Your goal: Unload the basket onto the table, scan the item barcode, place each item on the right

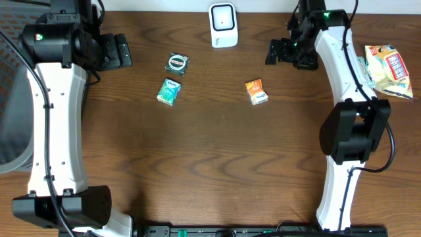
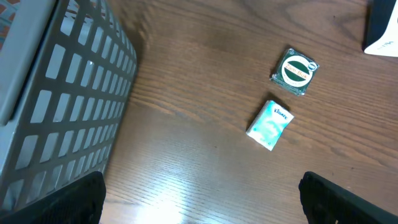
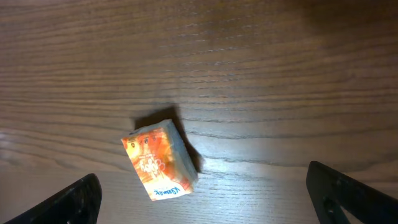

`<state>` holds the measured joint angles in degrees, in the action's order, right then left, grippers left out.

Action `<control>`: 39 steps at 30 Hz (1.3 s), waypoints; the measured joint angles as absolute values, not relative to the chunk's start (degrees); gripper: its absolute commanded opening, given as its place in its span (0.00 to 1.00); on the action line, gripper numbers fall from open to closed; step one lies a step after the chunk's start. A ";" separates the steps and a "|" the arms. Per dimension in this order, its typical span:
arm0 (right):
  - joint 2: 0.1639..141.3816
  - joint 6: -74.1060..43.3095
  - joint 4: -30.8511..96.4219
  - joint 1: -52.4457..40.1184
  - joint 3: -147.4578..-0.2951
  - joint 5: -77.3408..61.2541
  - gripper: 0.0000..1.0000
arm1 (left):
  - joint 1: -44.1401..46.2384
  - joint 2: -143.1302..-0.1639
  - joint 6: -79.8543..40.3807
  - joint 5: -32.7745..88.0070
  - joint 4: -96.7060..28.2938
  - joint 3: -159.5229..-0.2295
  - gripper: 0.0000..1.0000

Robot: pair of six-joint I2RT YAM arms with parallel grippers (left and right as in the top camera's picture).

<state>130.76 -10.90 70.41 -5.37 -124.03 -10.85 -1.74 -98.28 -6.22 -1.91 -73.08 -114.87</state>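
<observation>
Left jaws and right jaws are both hanging spread wide, empty. The orange packet [image 1: 256, 91] is lying flat on the table [image 1: 197, 151], near the scanner [image 1: 223, 25]. Right jaws should be straddling its narrow sides, leaving the barcode face uncovered.

The wooden table [image 1: 217, 151] bears a scanner [image 1: 223, 25], green packet [image 1: 177, 62], teal pack [image 1: 169, 91], orange pack [image 1: 256, 91] (tilted) and snack bag [image 1: 389, 69].

A grey lattice-walled plastic basket [image 2: 68, 93] stands at the left edge of the brown wooden table [image 1: 210, 151]. A yellow crinkled snack bag [image 1: 389, 69] lies far right.
</observation>
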 measured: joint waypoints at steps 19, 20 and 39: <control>130.76 -10.87 70.04 -5.37 -124.03 -8.88 0.99 | -1.74 -98.28 -6.22 -1.91 -73.08 -114.87 0.98; 130.76 -10.87 70.04 -5.37 -124.03 -8.86 0.99 | -1.74 -98.28 -6.22 -1.91 -73.08 -114.87 0.97; 130.76 -10.87 68.29 -5.04 -124.03 -8.49 0.99 | -1.74 -98.28 -6.22 -1.91 -73.08 -114.87 0.98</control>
<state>130.76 -10.87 68.29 -5.04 -124.03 -8.49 -1.74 -98.28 -6.22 -1.91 -73.08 -114.87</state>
